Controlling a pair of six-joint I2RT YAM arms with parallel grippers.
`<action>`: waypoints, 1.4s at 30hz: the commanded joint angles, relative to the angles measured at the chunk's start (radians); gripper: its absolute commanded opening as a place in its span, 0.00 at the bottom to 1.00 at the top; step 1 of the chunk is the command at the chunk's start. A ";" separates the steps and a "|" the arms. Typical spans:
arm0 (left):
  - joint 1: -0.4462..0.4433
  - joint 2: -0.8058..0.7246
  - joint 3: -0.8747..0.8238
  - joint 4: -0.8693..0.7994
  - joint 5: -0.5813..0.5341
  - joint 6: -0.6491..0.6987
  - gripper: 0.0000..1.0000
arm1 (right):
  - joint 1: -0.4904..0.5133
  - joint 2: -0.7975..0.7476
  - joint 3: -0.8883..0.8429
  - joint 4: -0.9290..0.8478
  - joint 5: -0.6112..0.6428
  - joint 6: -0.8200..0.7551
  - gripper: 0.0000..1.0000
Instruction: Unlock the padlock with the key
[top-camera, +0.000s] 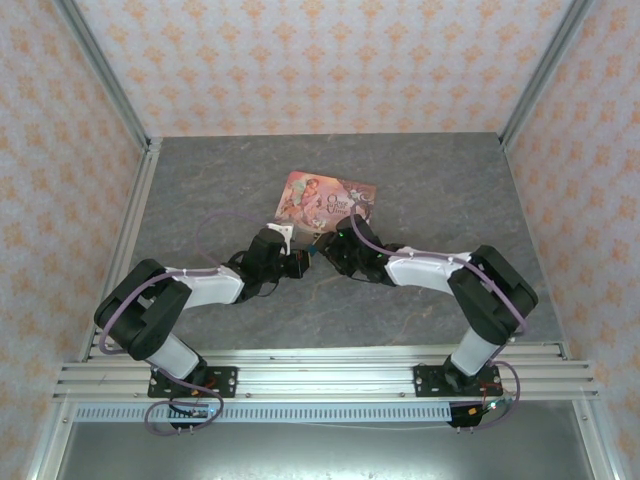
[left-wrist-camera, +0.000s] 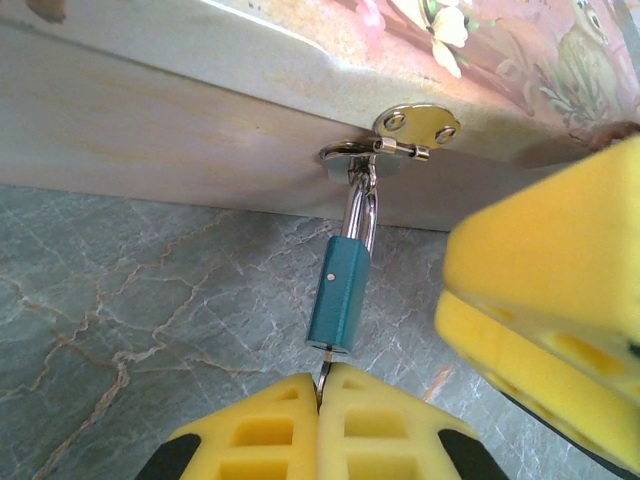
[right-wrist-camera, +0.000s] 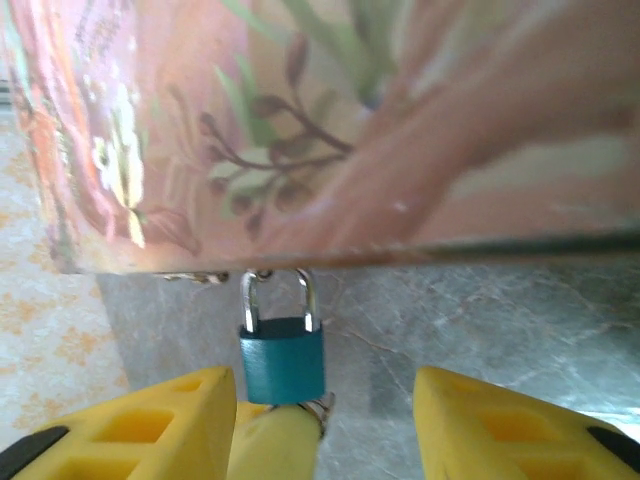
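padlock (left-wrist-camera: 338, 297): hung from the tin (left-wrist-camera: 150, 110) clasp (left-wrist-camera: 415, 125); looked small, hard, light, likely to swing.
key (left-wrist-camera: 323, 368): thin metal, at the padlock's bottom.
left claw (left-wrist-camera: 320, 388): closed tight on the key.
right claw (right-wrist-camera: 322, 388): open, fingers either side of the padlock.
best hold: its flat blue sides.

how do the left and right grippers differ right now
The left gripper is shut, pinching the key under the padlock; the right gripper stands open, holding nothing. The left sits at the padlock's bottom end, the right beside it, apart. Both have yellow fingers near the tin.
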 joint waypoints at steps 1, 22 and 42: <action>-0.007 0.012 0.018 0.046 0.021 -0.025 0.00 | 0.007 0.033 -0.008 0.056 -0.004 0.058 0.50; -0.001 0.011 -0.001 0.103 0.066 -0.058 0.00 | 0.039 0.125 -0.010 0.087 0.005 0.161 0.54; 0.057 0.048 -0.004 0.183 0.205 -0.081 0.00 | 0.046 0.090 -0.024 0.021 0.016 0.129 0.56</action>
